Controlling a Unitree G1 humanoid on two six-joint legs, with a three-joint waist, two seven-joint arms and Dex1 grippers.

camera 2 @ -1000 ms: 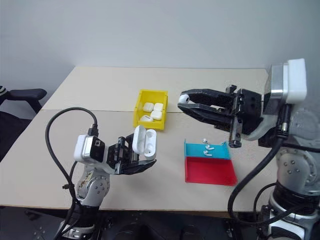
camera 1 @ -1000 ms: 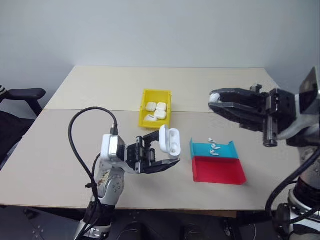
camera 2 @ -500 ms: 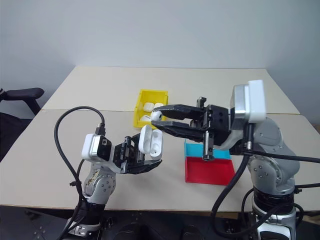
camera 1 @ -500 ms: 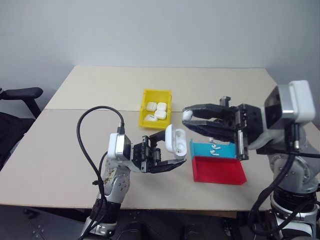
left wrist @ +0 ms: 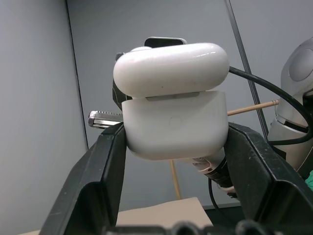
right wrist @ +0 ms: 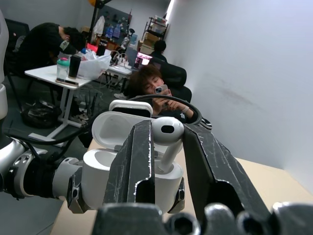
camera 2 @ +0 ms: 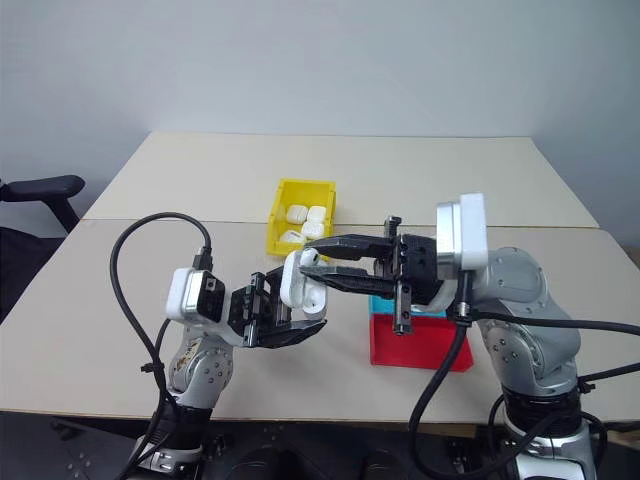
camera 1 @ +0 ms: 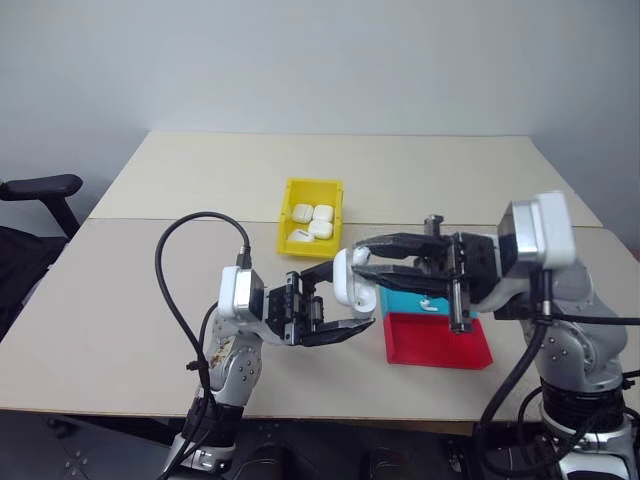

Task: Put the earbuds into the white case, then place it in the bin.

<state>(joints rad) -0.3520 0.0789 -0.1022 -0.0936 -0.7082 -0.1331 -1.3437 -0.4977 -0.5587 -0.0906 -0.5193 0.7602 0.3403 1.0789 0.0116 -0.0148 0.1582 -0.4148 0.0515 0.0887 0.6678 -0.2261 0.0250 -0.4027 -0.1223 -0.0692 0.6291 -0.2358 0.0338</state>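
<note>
The left gripper (camera 1: 345, 303) pinches the case (camera 1: 352, 281) by its lower half, two ribbed black fingers (left wrist: 100, 176) pressed on its sides, holding it above the near middle of the table (camera 1: 200, 180). The case is glossy white plastic, a rounded rectangle with its hinged lid (right wrist: 113, 128) flipped open. The right gripper (right wrist: 166, 147) reaches in from the right, its fingers (right wrist: 139, 156) squeezing one earbud (right wrist: 167, 132), a small glossy white bud with a short stem that points down into the open case. Just right of the grippers lies a shallow teal tray (camera 1: 400, 300) holding at least one more earbud (camera 1: 427, 303); the arm hides the rest. A shallow red tray (camera 1: 437, 343) touches its near edge. Farther back, left of the trays, stands the bin (camera 1: 290, 215), bright yellow plastic with tall walls, holding four closed white cases (camera 1: 312, 221). The table is pale and matte, with a seam across it. The right wrist view shows three people at desks in the background.
</note>
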